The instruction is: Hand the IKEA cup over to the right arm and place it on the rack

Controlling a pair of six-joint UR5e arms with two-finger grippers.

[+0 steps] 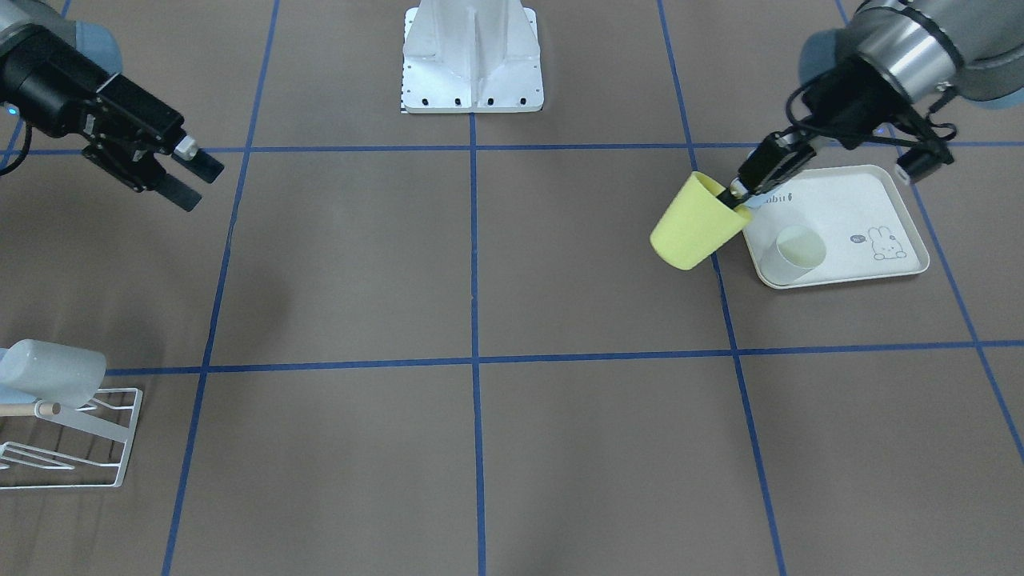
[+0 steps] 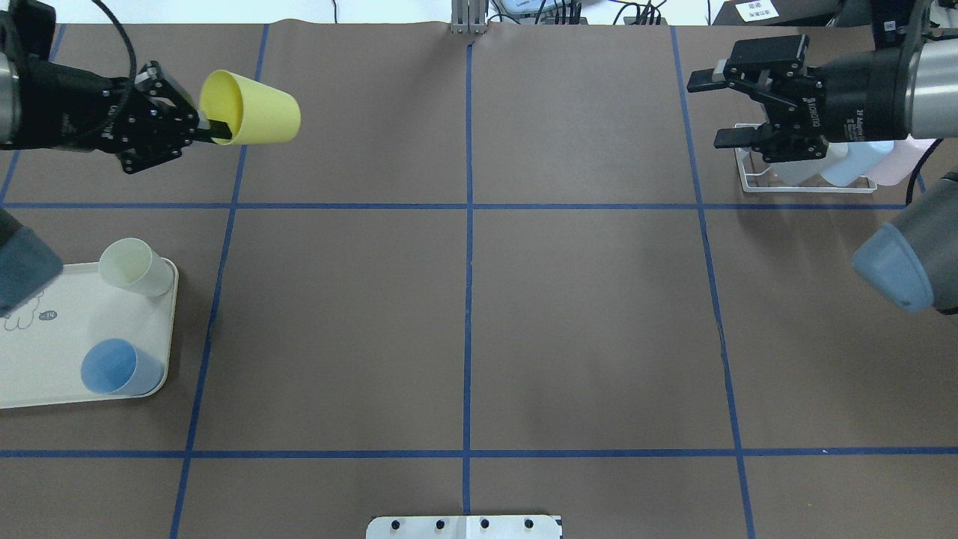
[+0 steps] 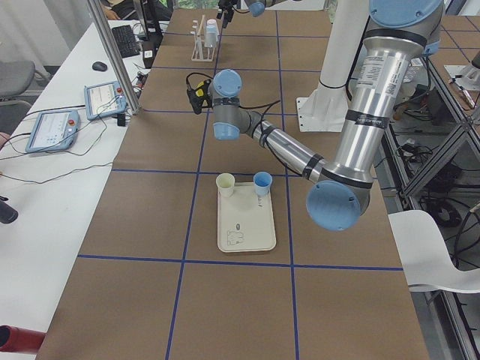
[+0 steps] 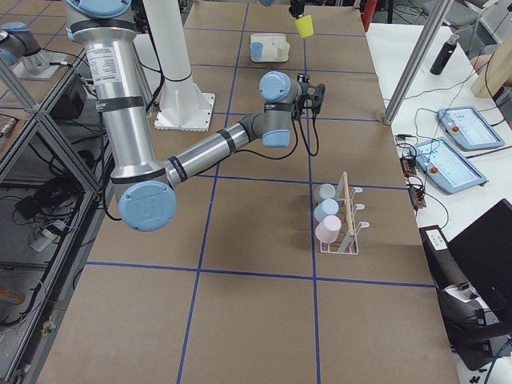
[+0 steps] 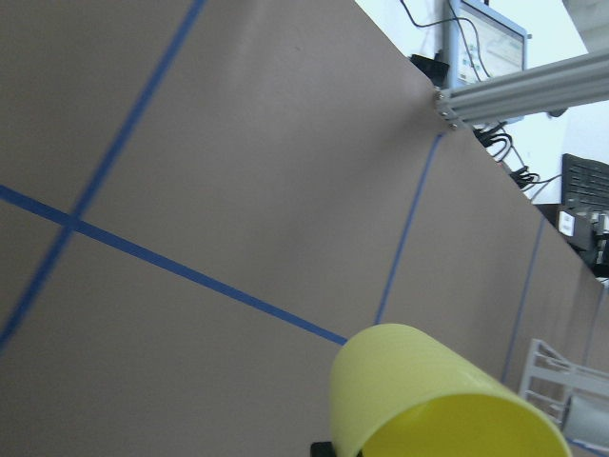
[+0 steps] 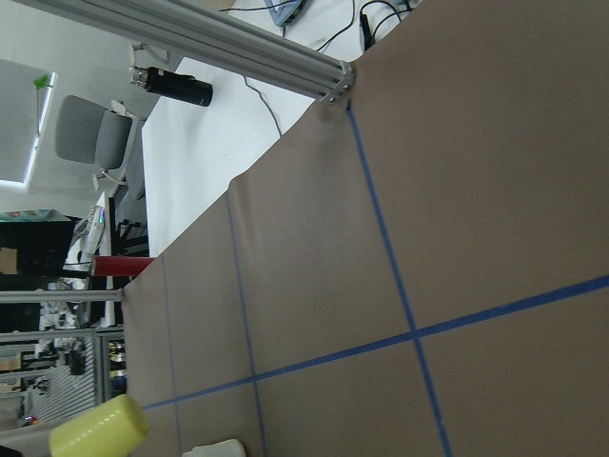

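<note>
The IKEA cup [image 2: 258, 116] is yellow and lies on its side in the air, mouth toward my left gripper [image 2: 213, 129], which is shut on its rim with one finger inside. It hangs beyond the tray's far edge, as the front view shows the cup [image 1: 696, 224] and left gripper [image 1: 740, 196]. My right gripper [image 2: 712, 108] is open and holds nothing, hovering beside the white wire rack [image 2: 808, 187] at the far right. In the front view the right gripper [image 1: 200, 182] sits well above the rack [image 1: 80, 440]. The wide middle of the table lies between the two grippers.
A cream rabbit-print tray [image 2: 45, 367] near the left arm carries a pale cup [image 2: 135, 267] and a blue cup [image 2: 116, 367]. Three cups [image 4: 326, 210] hang on the rack's dowel. The robot's base plate [image 1: 472, 80] stands at the table's near middle edge.
</note>
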